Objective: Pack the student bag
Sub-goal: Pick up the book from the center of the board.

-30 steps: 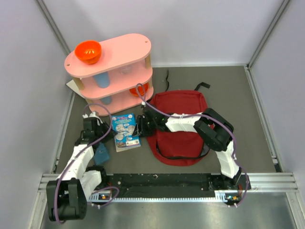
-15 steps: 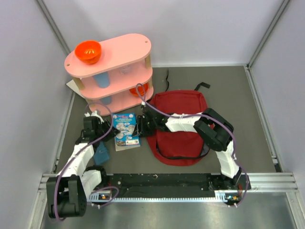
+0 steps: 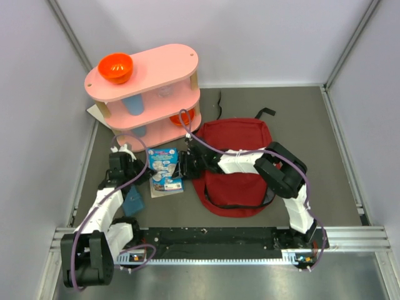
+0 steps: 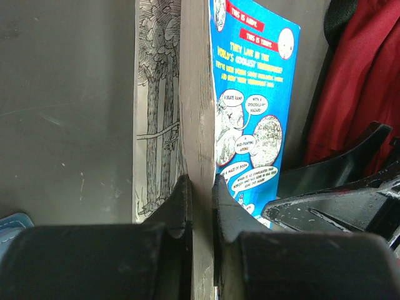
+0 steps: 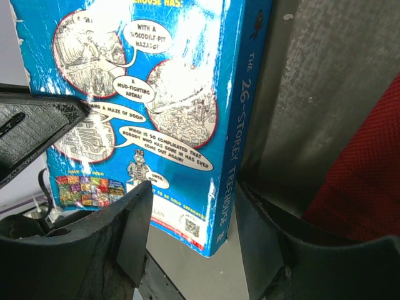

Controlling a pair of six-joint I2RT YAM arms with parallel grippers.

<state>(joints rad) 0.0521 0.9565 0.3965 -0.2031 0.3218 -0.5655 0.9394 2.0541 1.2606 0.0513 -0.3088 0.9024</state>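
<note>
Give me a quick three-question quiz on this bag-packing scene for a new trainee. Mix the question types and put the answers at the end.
1. True or false: the blue book is already inside the student bag.
2. Which gripper is shut on the book's page edge? A) left B) right C) neither
3. Fill in: the orange bowl sits on the ___ tier of the pink shelf.

Key
1. False. The book is outside the student bag, beside it.
2. A. The left gripper pinches the pages in the left wrist view.
3. top
</note>
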